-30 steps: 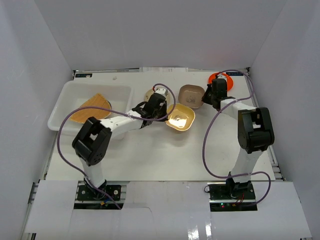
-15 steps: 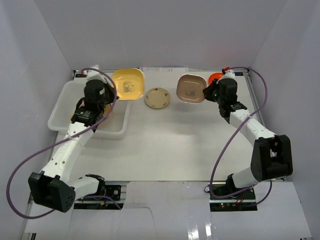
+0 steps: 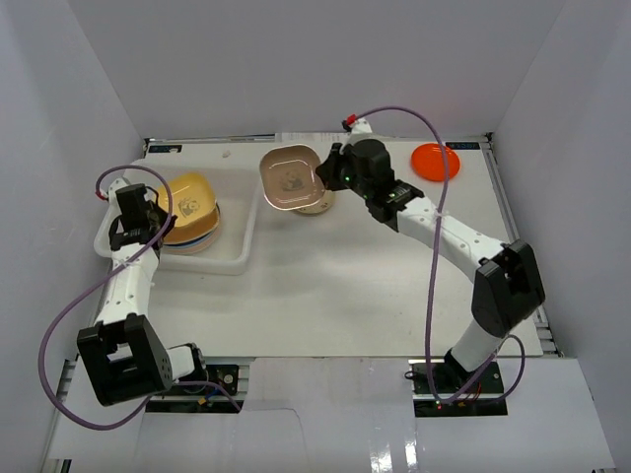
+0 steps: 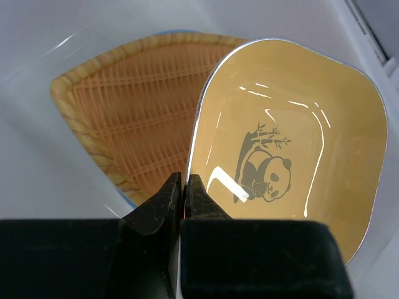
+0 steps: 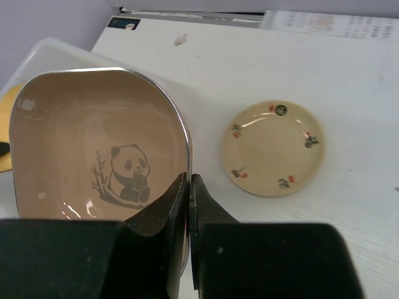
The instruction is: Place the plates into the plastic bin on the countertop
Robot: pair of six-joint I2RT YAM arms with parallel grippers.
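On the left, the orange woven plate (image 4: 131, 118) lies in the plastic bin (image 3: 242, 222). The left hand (image 4: 182, 190) pinches the rim of the yellow panda plate (image 4: 293, 143) right over it, so that plate is in the bin but not let go. In the middle, the right hand (image 5: 188, 187) grips the brown panda plate (image 5: 81, 143) up in the air beside the bin. The little cream plate (image 5: 274, 147) and, far right, the orange-red plate (image 3: 435, 161) sit on the surface (image 3: 325, 286). So three plates are not in yet. A bit of blue peeks out under the woven plate, and how many are stacked there is hidden. I cannot tell if the yellow plate touches the woven one.
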